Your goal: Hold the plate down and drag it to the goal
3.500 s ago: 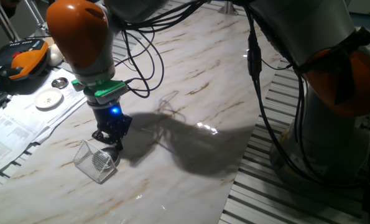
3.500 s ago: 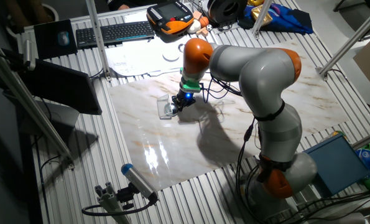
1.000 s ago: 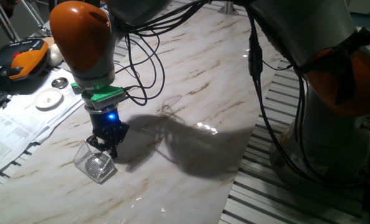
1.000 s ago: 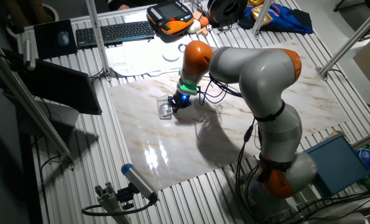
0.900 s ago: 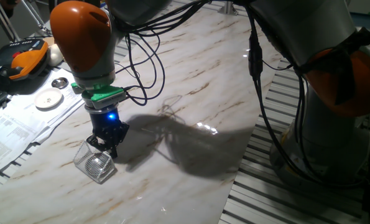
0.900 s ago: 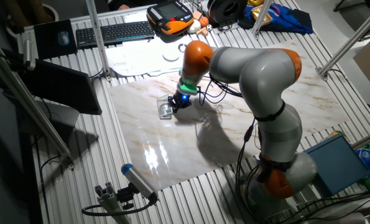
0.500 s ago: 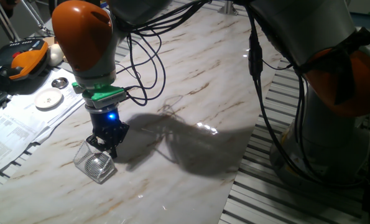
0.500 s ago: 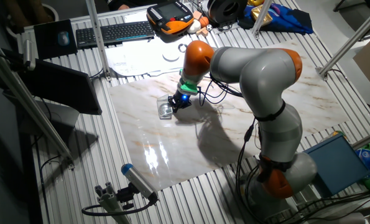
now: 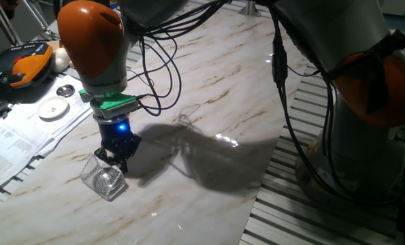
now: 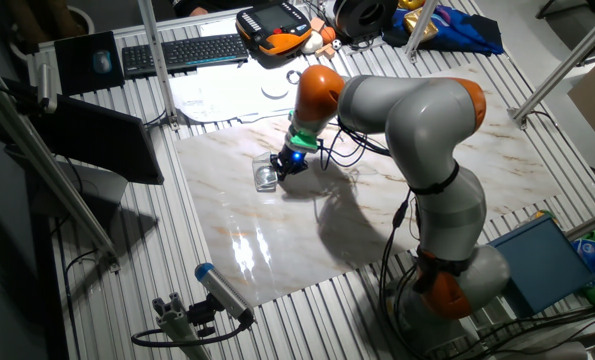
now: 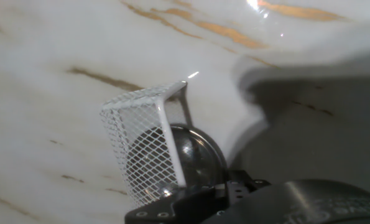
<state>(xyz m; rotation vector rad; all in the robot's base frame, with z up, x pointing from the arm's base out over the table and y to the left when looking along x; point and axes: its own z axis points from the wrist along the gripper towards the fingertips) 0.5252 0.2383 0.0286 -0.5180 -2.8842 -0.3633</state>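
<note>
The plate (image 9: pixel 107 179) is a small shiny dark-silver dish that lies on the marble table inside the goal (image 9: pixel 97 170), a small white wire-mesh box. In the hand view the plate (image 11: pixel 196 154) shows as a dark dome behind the goal's white mesh wall (image 11: pixel 141 144). My gripper (image 9: pixel 115 160) points down at the goal's right side, shut, with its tips on the plate's near rim. In the other fixed view the gripper (image 10: pixel 280 168) stands right beside the goal (image 10: pixel 265 177). The contact itself is partly hidden by the fingers.
A larger white disc (image 9: pixel 53 107) and a flatter small silver dish (image 9: pixel 65 90) lie on papers at the left edge. An orange hand-held controller (image 9: pixel 25 64) and a keyboard (image 10: pixel 182 50) sit beyond. Black cables (image 9: pixel 154 61) hang from the arm over the table.
Since 3.5 s ago the gripper has moved left and pulled the plate into the goal box. Over the last second nothing visibly moves.
</note>
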